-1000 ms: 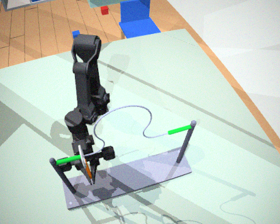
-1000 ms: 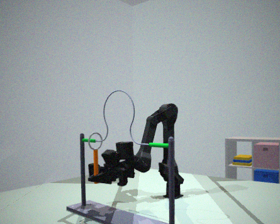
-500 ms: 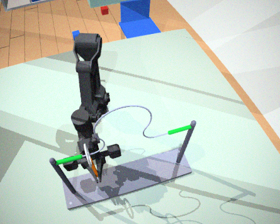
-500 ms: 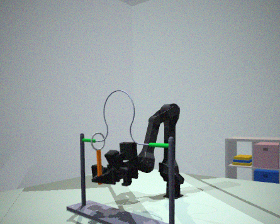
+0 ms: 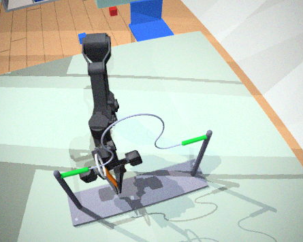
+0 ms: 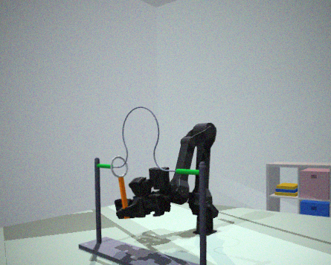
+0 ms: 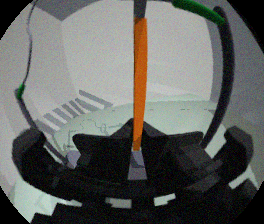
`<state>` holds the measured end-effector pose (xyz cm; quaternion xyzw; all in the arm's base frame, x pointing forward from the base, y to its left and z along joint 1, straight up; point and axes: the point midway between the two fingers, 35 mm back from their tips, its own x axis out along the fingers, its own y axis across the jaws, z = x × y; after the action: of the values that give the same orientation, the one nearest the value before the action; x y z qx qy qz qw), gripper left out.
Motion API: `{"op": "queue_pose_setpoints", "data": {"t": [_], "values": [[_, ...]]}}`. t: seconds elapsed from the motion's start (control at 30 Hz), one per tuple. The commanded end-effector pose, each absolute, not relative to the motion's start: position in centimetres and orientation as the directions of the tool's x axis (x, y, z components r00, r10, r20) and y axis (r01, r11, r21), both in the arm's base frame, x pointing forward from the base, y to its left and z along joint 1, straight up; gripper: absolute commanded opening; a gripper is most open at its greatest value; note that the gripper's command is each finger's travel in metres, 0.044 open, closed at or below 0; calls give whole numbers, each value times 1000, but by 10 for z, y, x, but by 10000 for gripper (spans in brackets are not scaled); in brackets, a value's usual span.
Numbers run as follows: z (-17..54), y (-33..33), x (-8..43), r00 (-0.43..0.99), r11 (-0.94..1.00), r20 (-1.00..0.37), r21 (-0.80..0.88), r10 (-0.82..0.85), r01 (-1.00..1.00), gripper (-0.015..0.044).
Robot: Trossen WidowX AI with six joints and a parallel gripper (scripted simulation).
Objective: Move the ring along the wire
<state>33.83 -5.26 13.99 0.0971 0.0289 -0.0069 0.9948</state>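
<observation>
Arm (image 5: 99, 95) reaches from its base at 12 o'clock of the top view down toward 6, folded at the elbow, wrist low over the grey base plate (image 5: 167, 194). In the exterior view the upper link stands tall near the right post (image 6: 202, 208) and the forearm drops low to the left, gripper (image 6: 124, 210) close to the table.

Fingers clamped on the bottom end of the orange handle (image 6: 122, 193); wrist view shows the handle (image 7: 139, 90) rising straight up from between the jaws.

Ring (image 6: 119, 166) sits at the inner end of the left green segment (image 6: 104, 166), right where the thin grey wire (image 6: 141, 123) starts; cannot tell whether ring touches grey. Wire passes through the ring. In the top view the ring (image 5: 99, 164) is at 3 o'clock of the left green part (image 5: 75, 172), far green part (image 5: 194, 140) well apart toward 3 o'clock by the other post (image 5: 202, 153).

Surface: pale green table top (image 5: 194, 85) with darker shadow bands. Room: wood floor (image 5: 30, 30) at 11 o'clock, blue block (image 5: 148, 17) and small red cube (image 5: 113, 11) at 12. Exterior view: plain grey wall, shelf (image 6: 305, 187) with coloured bins at 4 o'clock.
</observation>
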Motion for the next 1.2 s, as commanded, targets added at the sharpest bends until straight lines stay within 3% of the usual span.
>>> {"op": "queue_pose_setpoints", "data": {"t": [0.0, 0.6, 1.17], "values": [[142, -38, 338, 998, 961, -59, 274, -4, 20, -150], [169, 16, 334, 996, 809, -80, 587, 49, 8, -150], [218, 54, 302, 941, 545, -187, 838, 283, 3, -150]]}}
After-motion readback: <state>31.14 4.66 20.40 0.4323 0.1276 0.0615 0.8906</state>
